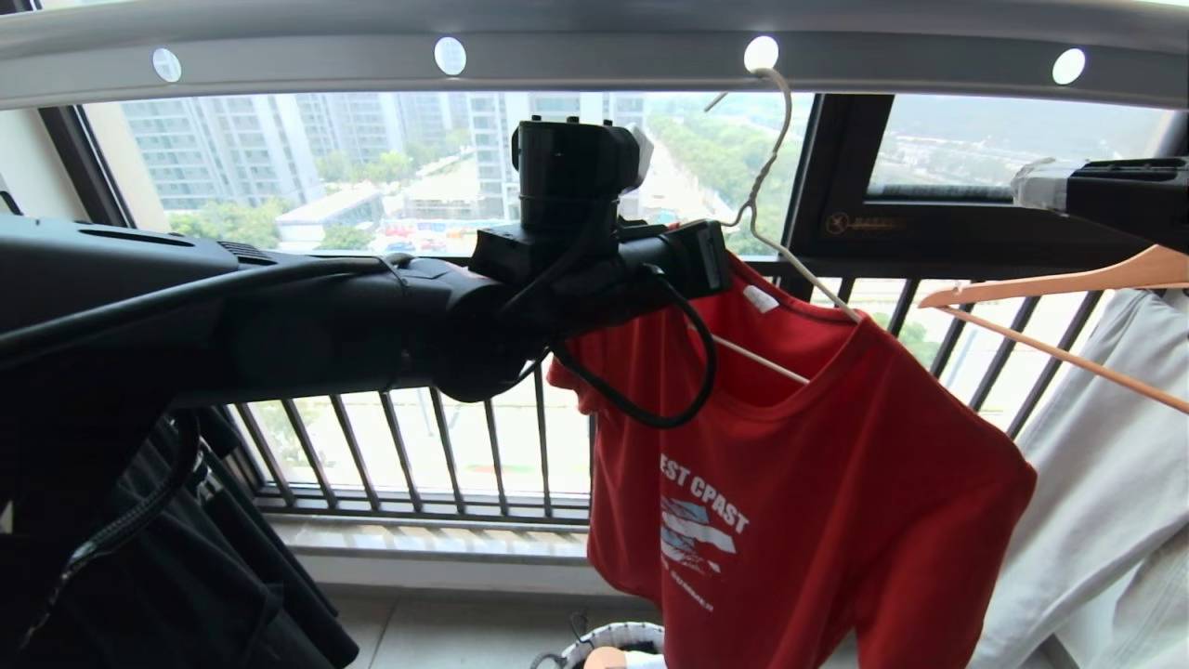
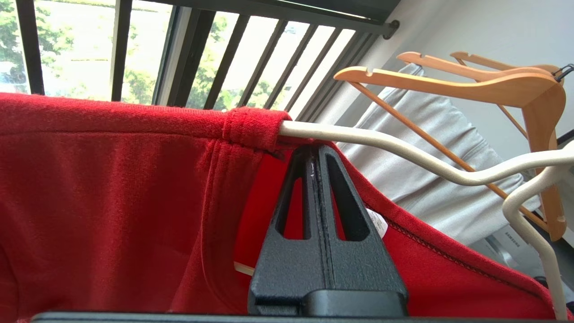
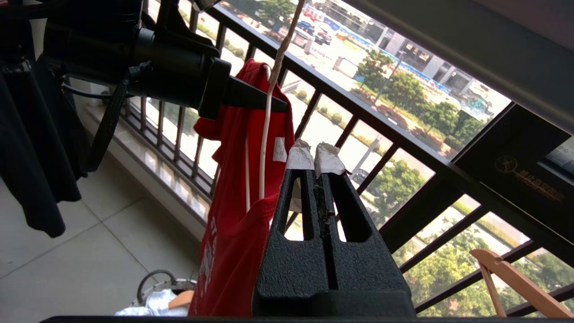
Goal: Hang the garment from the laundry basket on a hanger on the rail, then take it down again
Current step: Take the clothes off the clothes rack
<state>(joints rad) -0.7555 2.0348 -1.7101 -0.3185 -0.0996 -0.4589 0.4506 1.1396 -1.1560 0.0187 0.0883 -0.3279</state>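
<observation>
The rail (image 1: pixel 594 51) spans the top of the head view, and the white wire hanger (image 1: pixel 778 177) hooks into one of its holes at about one o'clock. The red T-shirt (image 1: pixel 808 483) hangs on that hanger, its far shoulder fully seated and its near shoulder also seated over the wire, so I judge the step in hand to be handling the dressed hanger at the rail. To do it well, the hanger should be handled gently, so the hook does not jump from its hole.

The left arm reaches level across the view from nine o'clock, its left gripper (image 2: pixel 316 152) at the shirt's collar, fingers pressed together just beneath the wire and the collar fabric caught between them. The right gripper (image 3: pixel 316 161) waits at three o'clock, well apart, fingers closed and empty. The laundry basket (image 1: pixel 613 636) sits on the floor at six o'clock.
</observation>
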